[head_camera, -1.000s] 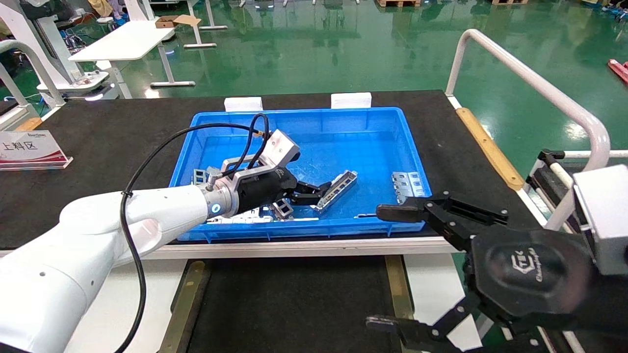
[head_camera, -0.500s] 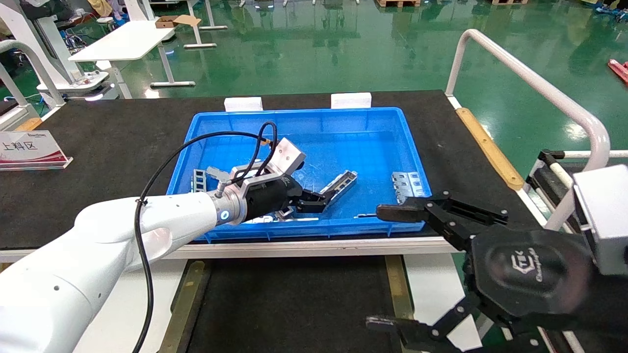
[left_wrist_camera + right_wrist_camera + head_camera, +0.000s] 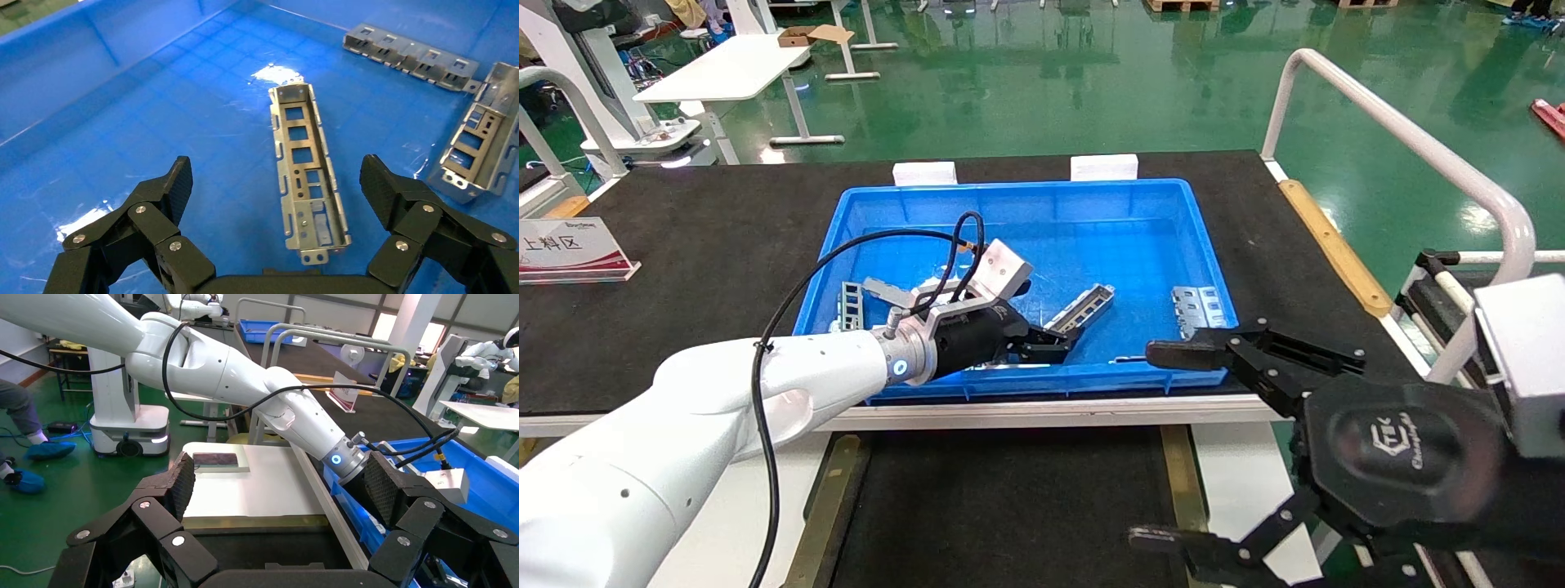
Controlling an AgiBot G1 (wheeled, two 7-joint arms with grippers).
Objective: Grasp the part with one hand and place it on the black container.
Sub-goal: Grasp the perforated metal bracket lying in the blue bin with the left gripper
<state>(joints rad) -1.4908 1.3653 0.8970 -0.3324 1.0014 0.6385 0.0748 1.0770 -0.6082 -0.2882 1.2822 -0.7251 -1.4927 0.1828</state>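
Left wrist view: our left gripper jaws wide open, straddling the part | no grasp yet | pick, move to the black container remain | right gripper parked open

A silver-grey part with rectangular cutouts lies on the glossy blue bin floor between the black left gripper fingers

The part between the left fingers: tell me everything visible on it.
The part is a slim silver-grey stamped metal channel with raised side rims, a row of rectangular cutouts, smaller holes and a tab at its near end. It lies flat, open side up, on the blue bin floor, framed by the open left gripper; nothing grips it.
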